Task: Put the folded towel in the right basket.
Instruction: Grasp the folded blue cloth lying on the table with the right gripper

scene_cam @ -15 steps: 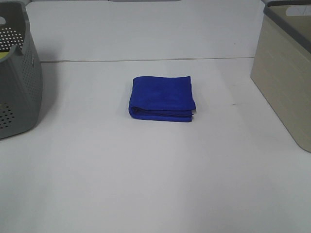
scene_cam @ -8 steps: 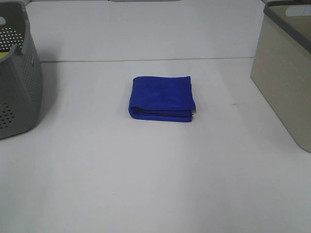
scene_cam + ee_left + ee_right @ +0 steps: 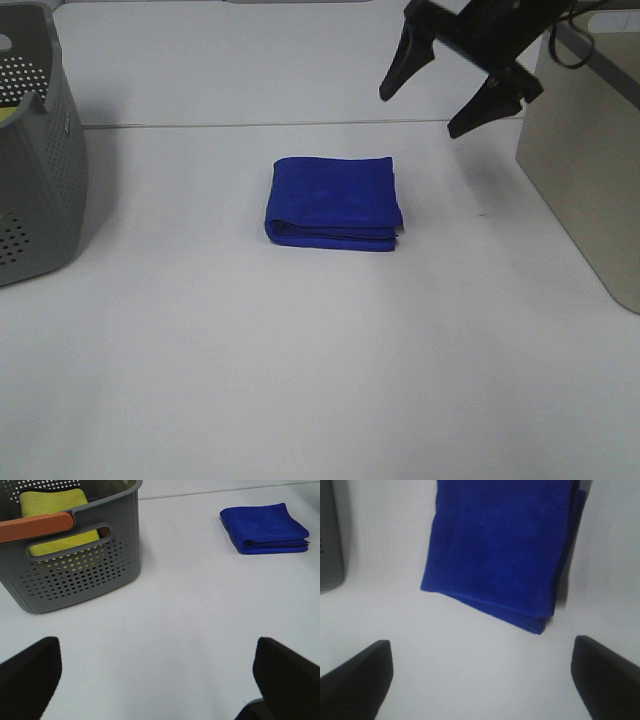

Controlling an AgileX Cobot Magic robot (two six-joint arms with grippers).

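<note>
fingers (image 3: 402, 66) of right gripper (image 3: 418, 115) splayed in air, clear of folded towel (image 3: 335, 198)

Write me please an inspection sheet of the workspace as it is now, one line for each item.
Surface: white table, a thin seam line across the far part.
Job's things: folded blue towel lies flat mid-table, nothing touching it; beige basket at the right edge, apart from the towel.
Clutter: grey basket with holes at the left edge, a yellow cloth inside.
Grippers: right gripper open, empty, in the air beyond the towel; left gripper open, empty, seen only in its wrist view.
Cables: dark cable looping by the right arm, off the table.
Surroundings: nothing seen.
</note>
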